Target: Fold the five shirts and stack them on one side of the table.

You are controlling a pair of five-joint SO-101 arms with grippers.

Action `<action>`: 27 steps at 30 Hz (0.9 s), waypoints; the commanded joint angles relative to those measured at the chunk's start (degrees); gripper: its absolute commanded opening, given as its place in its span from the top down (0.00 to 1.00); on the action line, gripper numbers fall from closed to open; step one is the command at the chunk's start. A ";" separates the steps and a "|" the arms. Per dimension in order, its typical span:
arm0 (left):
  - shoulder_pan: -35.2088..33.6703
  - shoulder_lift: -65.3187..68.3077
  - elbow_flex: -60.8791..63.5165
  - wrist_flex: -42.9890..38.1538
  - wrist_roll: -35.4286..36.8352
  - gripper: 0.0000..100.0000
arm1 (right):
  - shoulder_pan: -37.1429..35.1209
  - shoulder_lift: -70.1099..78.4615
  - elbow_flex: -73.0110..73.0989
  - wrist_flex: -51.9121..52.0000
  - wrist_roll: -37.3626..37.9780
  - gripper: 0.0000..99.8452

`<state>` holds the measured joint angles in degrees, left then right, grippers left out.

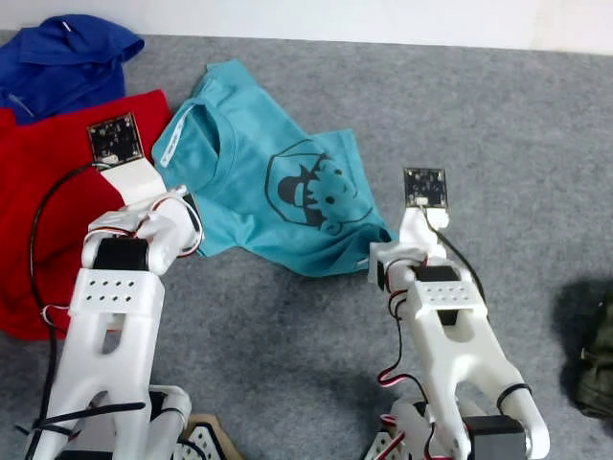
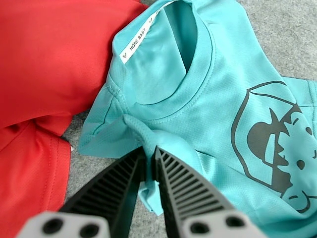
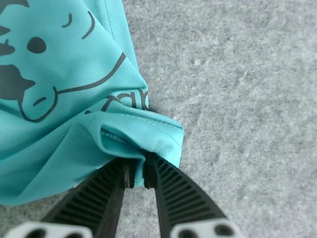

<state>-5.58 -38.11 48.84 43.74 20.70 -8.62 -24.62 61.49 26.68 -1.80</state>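
So, the teal shirt lies print-side up near the middle of the grey table. It sits on a diagonal. In the high view its long axis runs from the collar at the far left down to the hem at the near right, so the neck opening points away from the arms and toward the left. It's a bit rumpled, not flat.

The left gripper is clamped on a pinch of fabric at the sleeve, just below the collar, on the edge next to the red shirt. The jaws are nearly together with teal cloth bunched between them. The right gripper has the same kind of grip on the shirt's hem corner at the near right, jaws closed on a fold of fabric.

Both arms come up from the near edge and lean forward, wrists tipped down at the cloth. The left arm crosses over part of the red shirt, which is spread out on the left side and touches the teal one. A blue shirt is crumpled in the far left corner, and a dark green bundle of cloth sits at the right edge.
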 commanded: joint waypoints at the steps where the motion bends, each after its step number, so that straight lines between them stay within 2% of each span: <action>1: 1.01 -1.54 -0.31 -1.32 0.09 0.99 | 1.27 -1.98 -2.33 0.48 -0.18 0.95; 7: 0.75 -1.63 -0.75 -1.32 0.35 0.99 | 2.77 -3.30 -3.47 5.49 0.35 0.99; 14: -4.79 -1.80 -6.29 -0.18 0.44 0.99 | 2.95 -13.58 -2.68 11.30 5.45 0.99; 22: -5.14 -1.98 -13.49 9.23 0.44 0.99 | 2.86 -27.21 -0.57 18.24 6.77 0.99; 27: -6.81 -2.07 -22.99 16.79 0.53 0.99 | 2.86 -39.34 -7.96 27.47 9.58 0.99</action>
<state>-10.68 -38.11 32.92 56.92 20.70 -6.51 -56.44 59.56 49.63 5.85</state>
